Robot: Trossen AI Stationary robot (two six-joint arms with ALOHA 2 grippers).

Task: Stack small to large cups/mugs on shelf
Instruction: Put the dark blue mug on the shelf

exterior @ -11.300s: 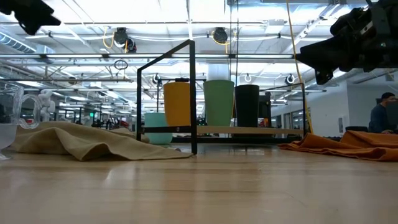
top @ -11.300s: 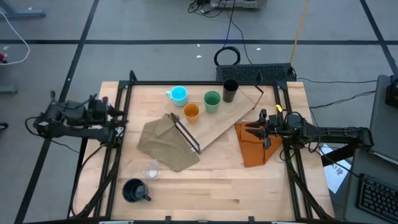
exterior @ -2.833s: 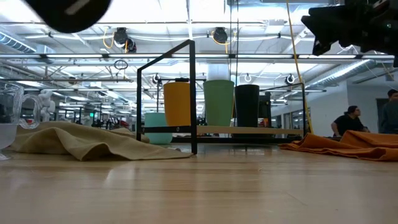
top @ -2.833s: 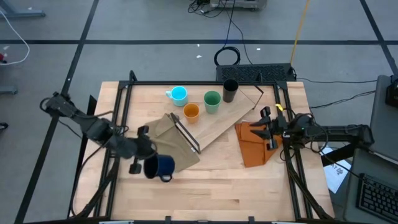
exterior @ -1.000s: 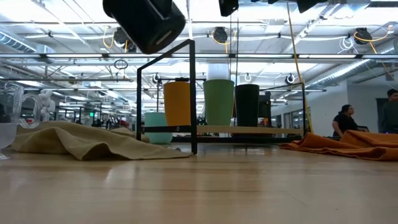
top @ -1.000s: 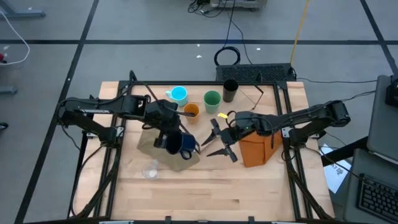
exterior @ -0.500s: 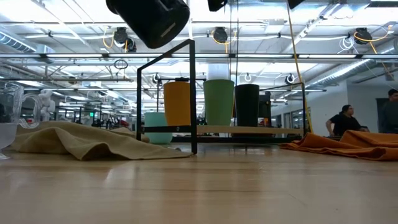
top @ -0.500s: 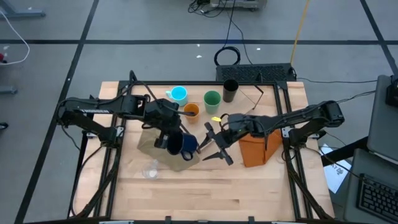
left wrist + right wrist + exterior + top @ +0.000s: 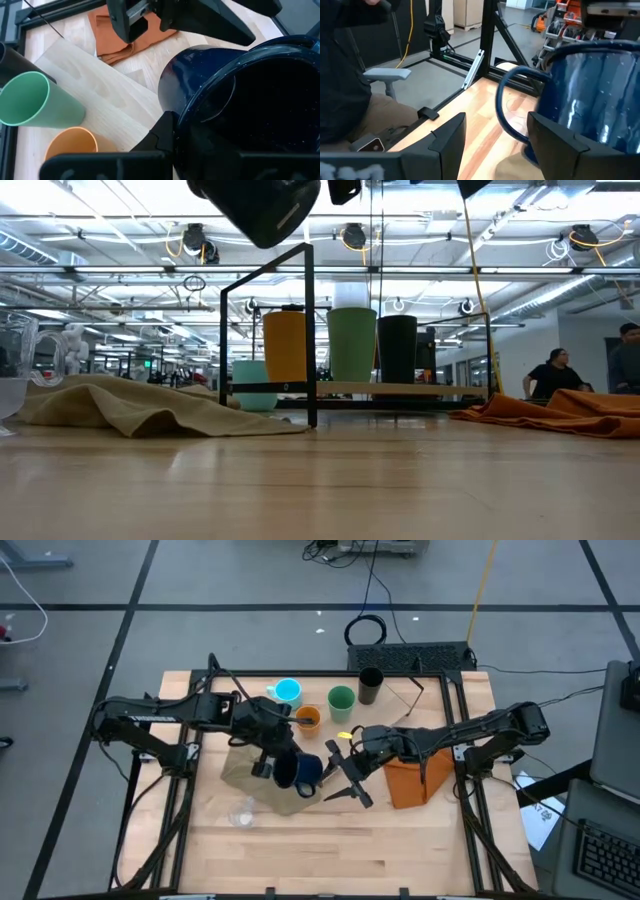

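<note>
My left gripper (image 9: 277, 766) is shut on the dark navy mug (image 9: 306, 772), high above the olive cloth (image 9: 245, 770) by the shelf's black frame (image 9: 300, 755). My right gripper (image 9: 330, 774) is open. In the right wrist view its fingers stand on either side of the mug's handle (image 9: 501, 107), with gaps showing. The orange cup (image 9: 308, 718), green cup (image 9: 341, 701) and black tumbler (image 9: 370, 684) stand upright on the shelf board (image 9: 368, 735). The cyan mug (image 9: 287, 692) stands on the table behind it. The clear cup (image 9: 240, 812) stands near the cloth. My left gripper holds the navy mug at its rim (image 9: 182, 117), coming slanted downward from the table's left side. One finger (image 9: 162, 135) lies on the outside of the wall; the other is lost in the dark inside. The mug is lifted clear and tipped, its mouth toward the left arm.
An orange folded cloth (image 9: 410, 778) lies right of the shelf, under the right arm. Black frame rails run along the table's left and right edges. Bare wood lies toward the near edge. People sit in the room beyond the table (image 9: 556, 380).
My left gripper has carried the navy mug a little toward the table's right edge and upward. My right gripper, still open, has moved toward the table's left edge, closing in on the mug until its fingers flank the handle.
</note>
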